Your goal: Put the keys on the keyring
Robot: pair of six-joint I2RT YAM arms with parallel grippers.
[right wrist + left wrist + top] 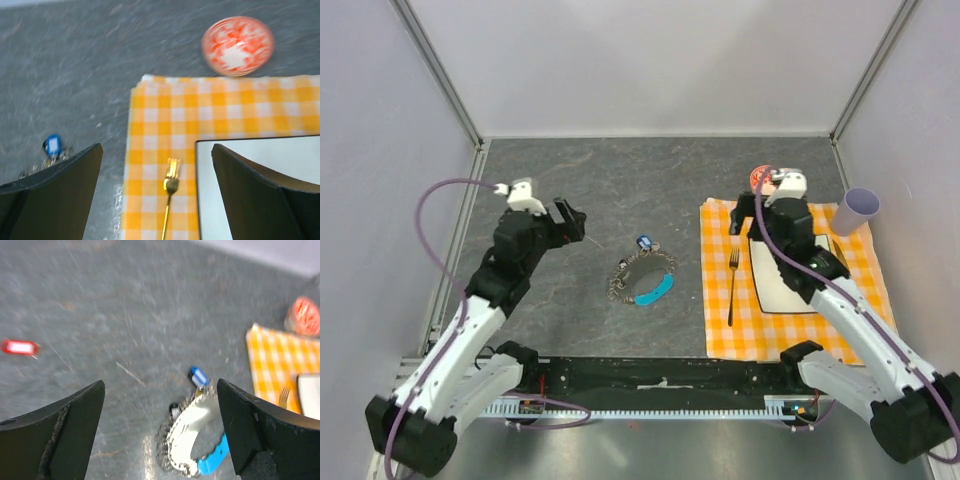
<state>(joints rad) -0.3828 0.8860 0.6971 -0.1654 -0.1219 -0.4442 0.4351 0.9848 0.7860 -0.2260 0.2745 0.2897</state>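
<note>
Top external, keyring: the keyring (638,276), a loop of grey chain with a cyan strap (656,291) on its near right side, is seen flat on the dark table (620,180), between the 2 arms and just left of the checked cloth (715,300).
Left wrist, keys: 1 blue key (199,375) is seen at the far edge of the chain, touching it or just beside it; whether it is threaded on cannot be told. A small dark piece (173,410) at the chain's left edge may be a 2nd key, but it is too blurred to be named.
Stray piece: a red-and-white tag (19,347) is seen alone on the table, well apart from the loop; whether a key is attached cannot be told.
Left gripper: the left gripper (569,220) is held above the table, up and left of the loop, with its jaws spread wide and nothing between them.
Right gripper: the right gripper (157,160) is held over the cloth, above the fork (171,182) and the corner of the white plate (260,165), with its jaws spread wide and nothing held.
Surroundings: a red-and-white bowl (238,45) is set just beyond the cloth; a lilac cup (860,209) is seen at the cloth's far right corner.
Done, as judged: at most the blue key, and perhaps the dark piece, are gathered at the chain.
Left, as judged: the attachment is not confirmed, and the red tag, if it is counted as a key, is to be brought to the loop and hooked on.
</note>
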